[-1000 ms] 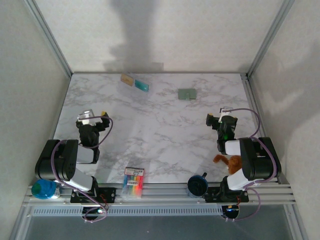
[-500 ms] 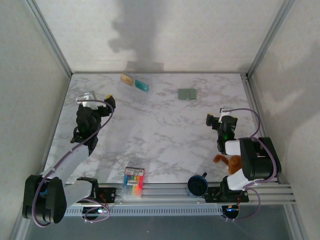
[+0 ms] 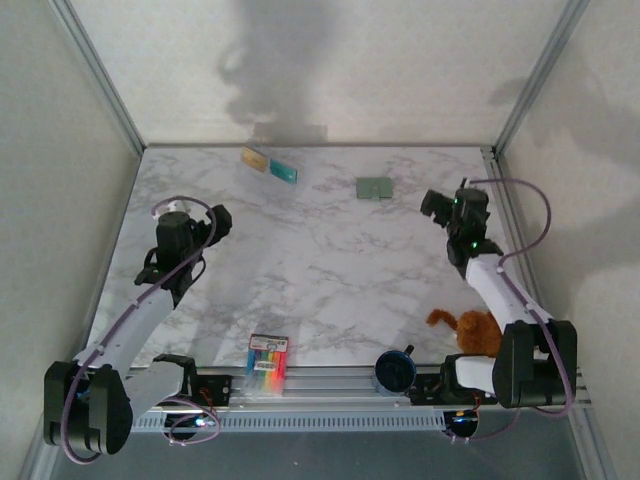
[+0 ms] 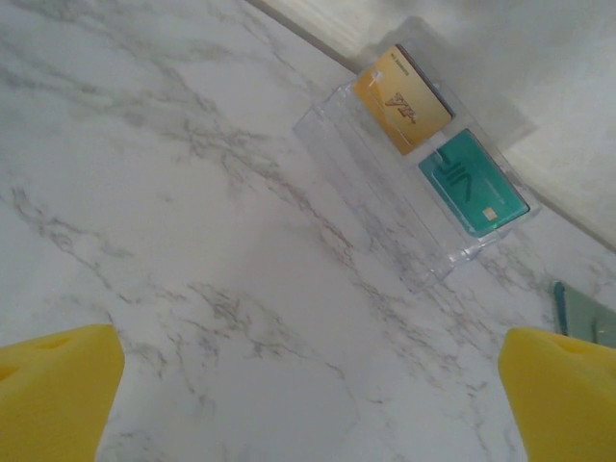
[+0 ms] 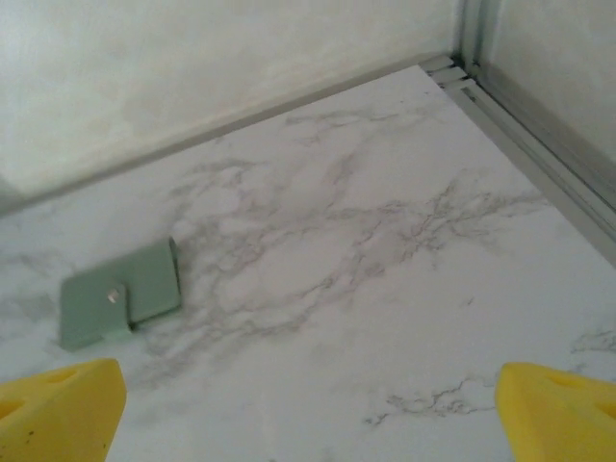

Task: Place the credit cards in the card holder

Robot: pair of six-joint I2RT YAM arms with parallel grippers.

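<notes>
Since the whole rig sits inside a white-walled box, the marble table [image 3: 320,270] is hemmed in on three sides, with aluminium rails [image 5: 539,135] running along its edges. Most of the middle of the tabletop is bare, so that's the big open stretch.

Two credit cards, a gold card [image 4: 402,99] and a teal card [image 4: 474,183], sit side by side in a clear plastic tray [image 4: 385,207] right at the back edge, left of centre, just under the rear wall. The card holder [image 5: 120,306] lies flat and folded shut, also near the back wall but right of centre, well apart from the cards.

The left gripper [image 4: 308,404] hangs over the left part of the table, jaws spread wide and empty, facing the cards. The right gripper [image 5: 308,414] is up near the back right corner, close to the side rail. Its jaws are also wide and empty, and the card holder is off to its left.

Along the near edge sit a marker pack [image 3: 267,362], a dark blue mug [image 3: 395,370] and a brown plush toy [image 3: 467,330].
</notes>
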